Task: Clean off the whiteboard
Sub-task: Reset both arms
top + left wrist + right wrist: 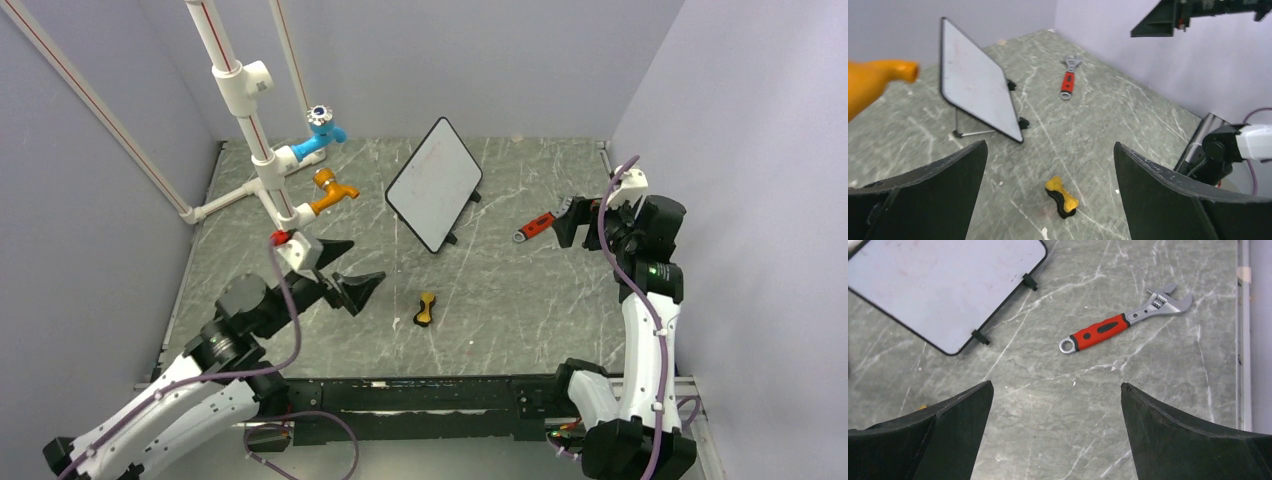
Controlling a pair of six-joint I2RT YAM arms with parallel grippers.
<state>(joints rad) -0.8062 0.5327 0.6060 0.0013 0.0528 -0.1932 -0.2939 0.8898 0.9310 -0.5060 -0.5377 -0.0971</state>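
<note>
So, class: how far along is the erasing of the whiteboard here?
Nothing looks done: the whiteboard shows faint red marks. Nothing is in hand either: the left gripper and right gripper are both open and empty. Left to do: pick up the eraser, which lies ungripped, and wipe the board.

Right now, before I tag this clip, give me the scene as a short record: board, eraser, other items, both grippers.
whiteboard: propped tilted on its wire feet, mid-table; faint red marks on it
eraser: yellow-black block lying flat, nearer the arms, untouched
wrench: red-handled, lying right of the whiteboard
fixtures: blue tap and orange tap on white pipe rig, far left
left gripper: open, empty, facing the eraser
right gripper: open, empty, near the wrench
</note>
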